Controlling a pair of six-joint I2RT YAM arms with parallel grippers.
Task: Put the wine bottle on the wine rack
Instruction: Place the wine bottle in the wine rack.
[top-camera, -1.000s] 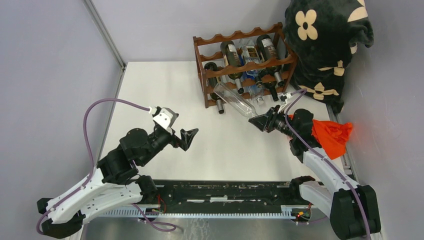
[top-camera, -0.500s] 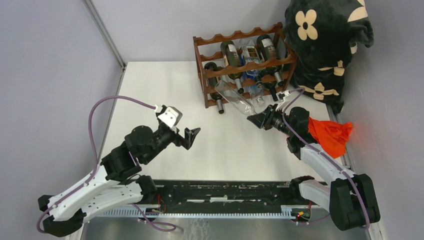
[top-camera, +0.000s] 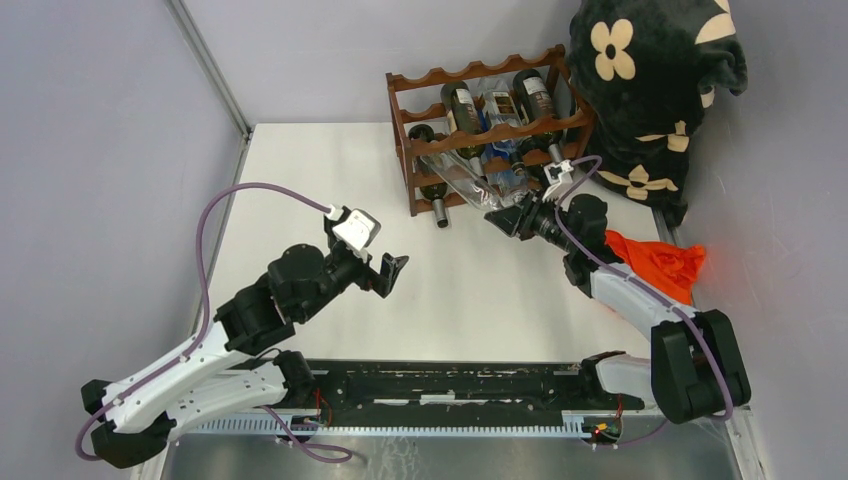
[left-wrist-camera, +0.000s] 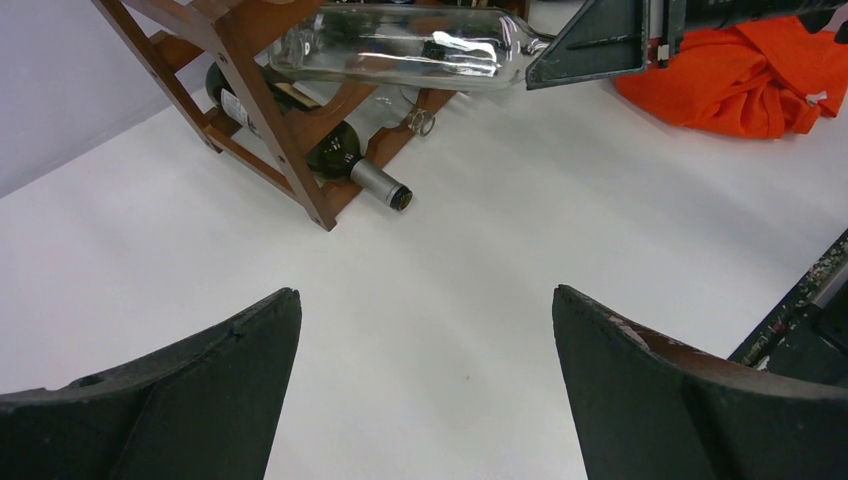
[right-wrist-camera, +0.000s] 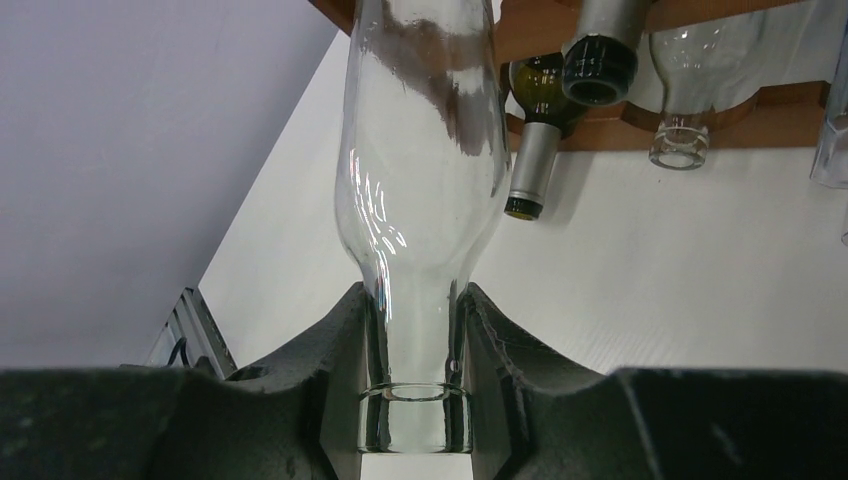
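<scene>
The rack (top-camera: 470, 72) stands at the far edge of the counter (top-camera: 330, 180). The clear bottle (right-wrist-camera: 420, 180) points base-first into its middle tier, neck clamped in our right hand (right-wrist-camera: 417, 305), while our left hand (left-wrist-camera: 425, 350) hangs spread and empty. We judge the glass stiff, slick and breakable, best held by the neck; the rack hides how far in the base sits.
</scene>
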